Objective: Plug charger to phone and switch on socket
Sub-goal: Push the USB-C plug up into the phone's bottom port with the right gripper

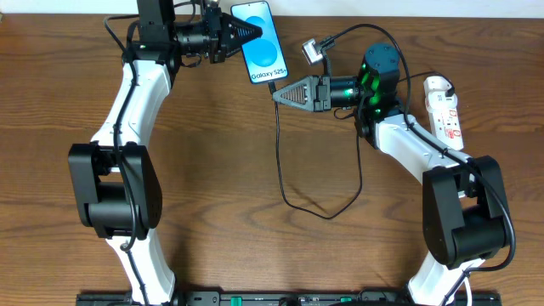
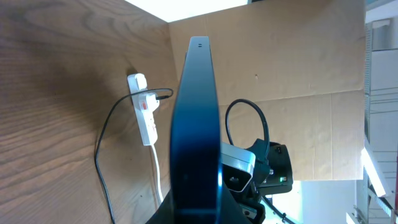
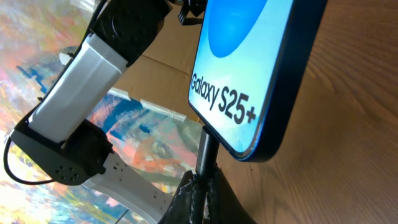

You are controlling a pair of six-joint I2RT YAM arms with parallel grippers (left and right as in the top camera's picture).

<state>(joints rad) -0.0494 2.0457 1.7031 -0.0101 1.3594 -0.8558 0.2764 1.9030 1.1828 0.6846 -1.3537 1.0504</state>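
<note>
So the right gripper [image 3: 202, 190] is clenched tight on the charger [image 3: 205, 149], the long thin black cable with the small black plug tip, pinching it just behind the tip. Right ahead of those fingertips the tip meets the bottom edge of the phone [image 3: 249, 74], a slim rectangular smartphone with a dark frame and a bright blue screen that reads "Galaxy S25+". Honestly can't tell from any view whether the plug is seated all the way in or just touching the port. On the far side of the phone from that hand, the left gripper [image 1: 251, 32] is clamped on the phone's long side edge, with the screen facing up at the overhead camera. Behind the right gripper the cable drops away from the plug, runs toward the robot's base and curls into a loose loop on the brown wood-grain table [image 1: 212, 170]. From there it heads back up beside the right arm. Further out, past the right wrist and well apart from both hands, there's the socket [image 1: 444, 106]. It's a narrow white power strip with red switch marks, lying flat on the table with a black plug in it and a white cord off one end. Beyond the table edge, in the left wrist view, stands a plain brown cardboard wall [image 2: 280, 68].
</note>
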